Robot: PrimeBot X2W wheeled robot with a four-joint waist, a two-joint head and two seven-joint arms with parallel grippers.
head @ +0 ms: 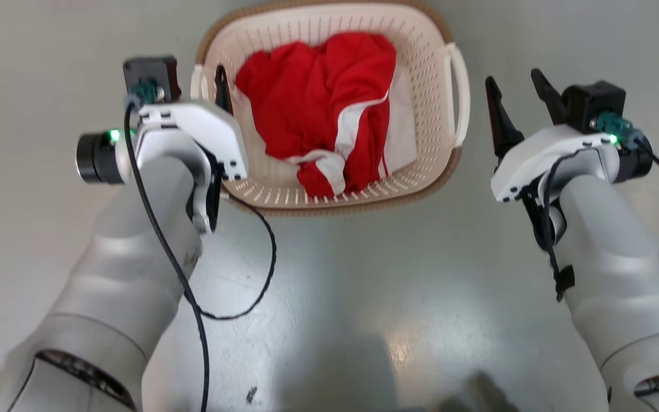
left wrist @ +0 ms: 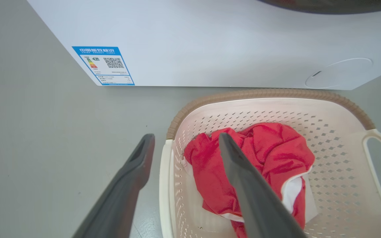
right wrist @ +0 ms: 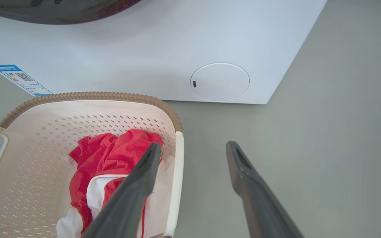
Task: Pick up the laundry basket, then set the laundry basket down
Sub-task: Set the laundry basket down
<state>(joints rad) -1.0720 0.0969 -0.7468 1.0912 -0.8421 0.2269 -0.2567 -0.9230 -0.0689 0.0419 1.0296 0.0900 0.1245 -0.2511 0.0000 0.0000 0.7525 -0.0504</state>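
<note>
The laundry basket (head: pixel 421 43) holds red clothing (head: pixel 318 97). The left tool (left wrist: pixel 186 138), fingers apart, straddles one side wall; the right tool (head: pixel 512 77), also spread, is near the other.

The left forearm (head: pixel 135 252) and right forearm (head: pixel 610 257) reach forward and down, well apart. The left gripper (left wrist: pixel 186 137) holds its dark fingers (left wrist: pixel 134 178) spread wide; the right gripper (head: pixel 512 80) stands likewise parted, pointing ahead.

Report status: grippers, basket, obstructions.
Left gripper open, straddling left handle. Right gripper open, beside right handle, apart. Laundry basket on floor, red garment inside. Washing machine close behind basket.
</note>
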